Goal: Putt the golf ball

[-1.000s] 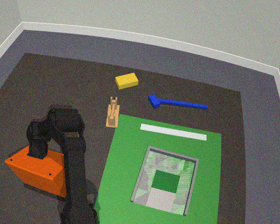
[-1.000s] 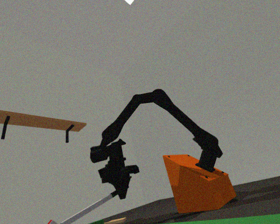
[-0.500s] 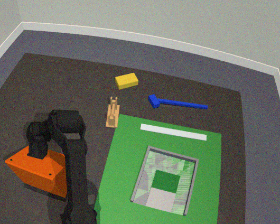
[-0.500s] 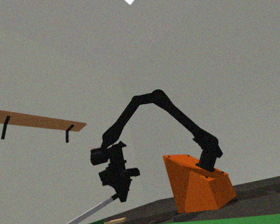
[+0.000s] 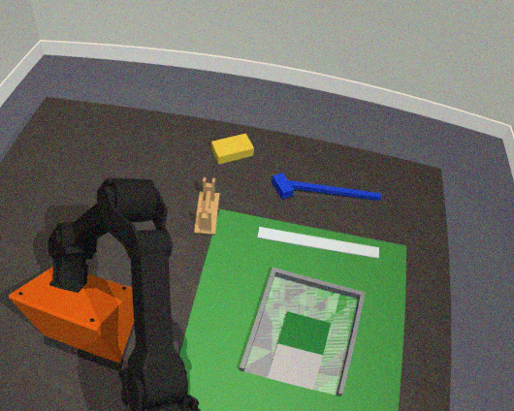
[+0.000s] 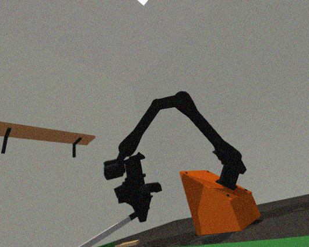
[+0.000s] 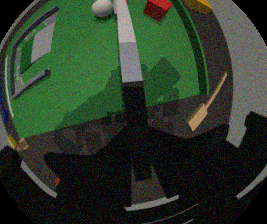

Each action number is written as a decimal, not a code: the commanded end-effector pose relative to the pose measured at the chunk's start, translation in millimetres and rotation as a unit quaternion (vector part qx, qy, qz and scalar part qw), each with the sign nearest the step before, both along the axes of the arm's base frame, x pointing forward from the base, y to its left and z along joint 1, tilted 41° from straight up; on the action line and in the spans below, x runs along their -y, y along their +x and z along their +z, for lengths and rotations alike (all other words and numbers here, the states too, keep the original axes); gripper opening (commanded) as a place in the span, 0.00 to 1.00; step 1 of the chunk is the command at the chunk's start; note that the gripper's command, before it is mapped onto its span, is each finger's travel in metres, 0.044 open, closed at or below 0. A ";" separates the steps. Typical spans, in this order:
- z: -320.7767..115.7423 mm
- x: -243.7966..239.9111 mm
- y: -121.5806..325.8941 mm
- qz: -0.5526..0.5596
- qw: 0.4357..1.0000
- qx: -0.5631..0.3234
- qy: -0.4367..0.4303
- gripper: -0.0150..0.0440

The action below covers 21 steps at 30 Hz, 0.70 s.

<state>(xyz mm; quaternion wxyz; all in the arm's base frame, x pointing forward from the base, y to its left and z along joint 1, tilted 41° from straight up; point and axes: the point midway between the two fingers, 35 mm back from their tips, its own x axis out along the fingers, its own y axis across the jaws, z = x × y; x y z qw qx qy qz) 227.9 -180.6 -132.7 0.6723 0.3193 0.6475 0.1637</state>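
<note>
My gripper [image 6: 140, 216] [image 7: 134, 128] is shut on the black grip of the putter. The putter's grey shaft [image 6: 106, 230] [image 7: 131, 57] slants down and away from the fingers; its head is almost wholly out of view. The white golf ball [image 7: 102, 8] lies on the green mat, just left of the shaft's far end in the wrist view. The pale ramp [image 5: 296, 365] [image 7: 44, 37] leads to the dark raised green [image 5: 305, 332] [image 7: 27, 54] inside a grey border. The gripper is outside the top view.
A red block [image 7: 157, 9] lies right of the shaft. A blue putter [image 5: 335, 190], a yellow block [image 5: 233, 147] and a wooden catapult-like object [image 5: 207, 208] lie past the mat [image 5: 231, 257]. A white strip [image 5: 318, 241] lies on it. A wooden paddle-like object [image 7: 199, 116] lies off its near corner.
</note>
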 end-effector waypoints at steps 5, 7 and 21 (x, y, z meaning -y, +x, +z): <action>42.4 -53.0 13.1 0.005 1.000 0.011 0.001 0.25; 44.6 -50.8 13.0 0.004 1.000 0.011 0.001 0.25; 81.4 -19.3 6.4 0.002 1.000 0.008 0.003 0.25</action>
